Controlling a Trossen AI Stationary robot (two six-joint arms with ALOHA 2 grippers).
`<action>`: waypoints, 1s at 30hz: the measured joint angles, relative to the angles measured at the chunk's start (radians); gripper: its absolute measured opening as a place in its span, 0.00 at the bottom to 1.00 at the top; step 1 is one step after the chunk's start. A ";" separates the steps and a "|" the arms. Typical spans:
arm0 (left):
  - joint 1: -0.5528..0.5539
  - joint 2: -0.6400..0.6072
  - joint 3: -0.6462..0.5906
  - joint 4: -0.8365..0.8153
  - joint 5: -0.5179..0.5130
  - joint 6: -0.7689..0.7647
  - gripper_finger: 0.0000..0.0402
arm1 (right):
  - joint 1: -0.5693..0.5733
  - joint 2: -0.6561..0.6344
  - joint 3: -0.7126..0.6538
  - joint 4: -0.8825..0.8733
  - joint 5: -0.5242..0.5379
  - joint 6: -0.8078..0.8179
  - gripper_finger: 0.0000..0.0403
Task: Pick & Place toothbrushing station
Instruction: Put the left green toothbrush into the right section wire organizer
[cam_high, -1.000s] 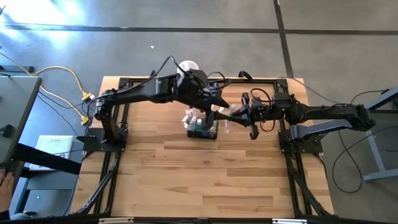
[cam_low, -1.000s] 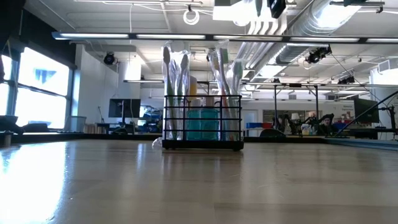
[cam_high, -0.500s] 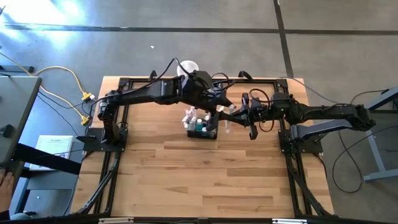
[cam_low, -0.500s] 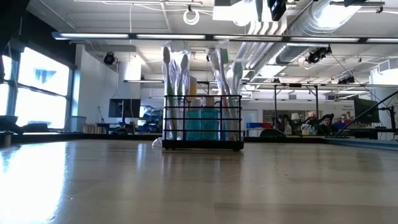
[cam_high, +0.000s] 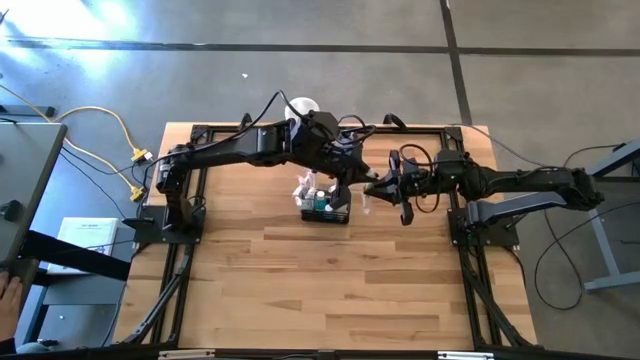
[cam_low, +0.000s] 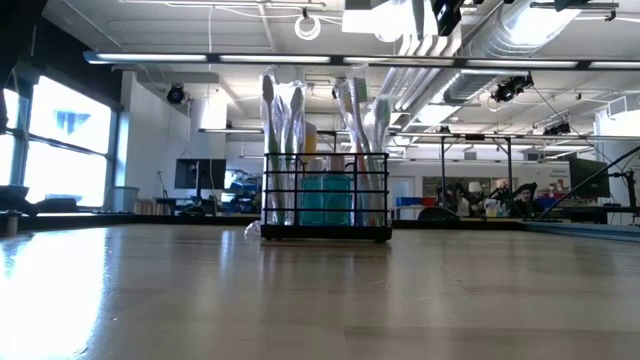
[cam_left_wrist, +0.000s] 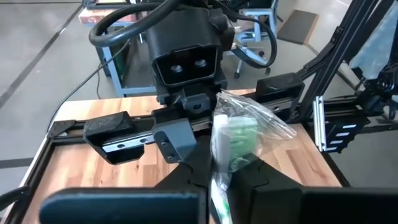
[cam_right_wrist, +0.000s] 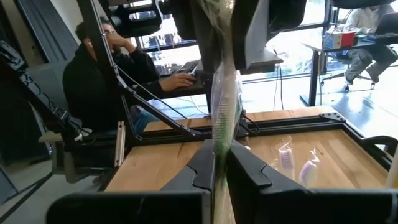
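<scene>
The toothbrushing station is a small black wire basket standing on its base at mid-table. In the low view, the basket holds wrapped toothbrushes and a teal bottle. Just right of it, above the table, a toothbrush in a clear wrapper spans between my two grippers. My left gripper reaches in from the left and is shut on it. My right gripper reaches in from the right and is also shut on it. The same wrapped toothbrush runs from the right fingers toward the left gripper. My left gripper pinches the wrapped toothbrush between its two fingers, just short of the green-and-white head, coming from the table's left. The packet is lifted clear of the table. My right gripper pinches the packet's other end between its two fingers, coming level from the table's right. The fingers lie along the packet, which runs straight out from them to the left gripper.
A white round container stands at the table's far edge behind the left arm. Black frame rails run round the tabletop. A person sits beyond the table. Bare wood lies between the basket and the near edge.
My left gripper has gone toward the table's right and a little nearer, up to the wrapped toothbrush held by my right gripper, and now covers the packet's left part. My right gripper and the basket have kept still.
</scene>
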 joint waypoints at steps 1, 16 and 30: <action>0.000 0.000 0.000 0.000 0.001 0.000 0.05 | 0.000 0.000 0.000 0.000 0.000 0.000 0.03; -0.002 -0.029 -0.001 -0.098 0.033 0.023 0.02 | -0.002 -0.008 0.000 0.009 -0.012 0.104 0.30; -0.055 -0.158 0.000 -0.336 0.019 0.079 0.02 | -0.001 -0.146 0.000 -0.049 0.027 0.132 0.50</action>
